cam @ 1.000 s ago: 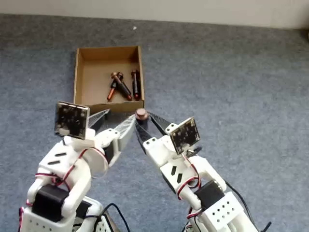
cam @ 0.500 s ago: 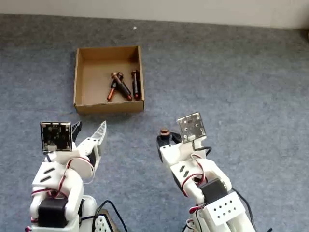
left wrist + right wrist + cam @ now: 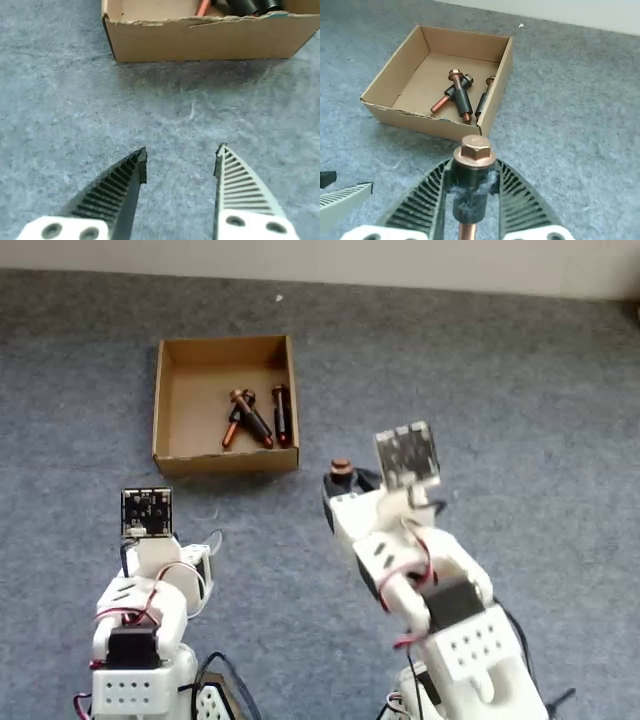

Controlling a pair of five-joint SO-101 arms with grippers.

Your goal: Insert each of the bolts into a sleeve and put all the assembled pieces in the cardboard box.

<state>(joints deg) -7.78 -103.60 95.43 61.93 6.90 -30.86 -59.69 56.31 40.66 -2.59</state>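
Carpet (image 3: 520,400), grey and short-piled, covers the whole work surface. A pale strip of wall (image 3: 400,258) runs along its far edge, and a small white speck (image 3: 279,298) lies on the pile beyond the cardboard box (image 3: 160,405). The box sits open-topped on the carpet with three assembled pieces (image 3: 255,418) lying inside, toward its right wall.

The right claw (image 3: 472,162) is clamped on a black sleeve (image 3: 470,182) with a copper bolt (image 3: 471,149) standing through it, hex head up. It holds the piece above the carpet, outside the box and near its front right corner. The left claw (image 3: 180,155) is spread wide with nothing between its fingers, over carpet in front of the box's near wall and apart from it.
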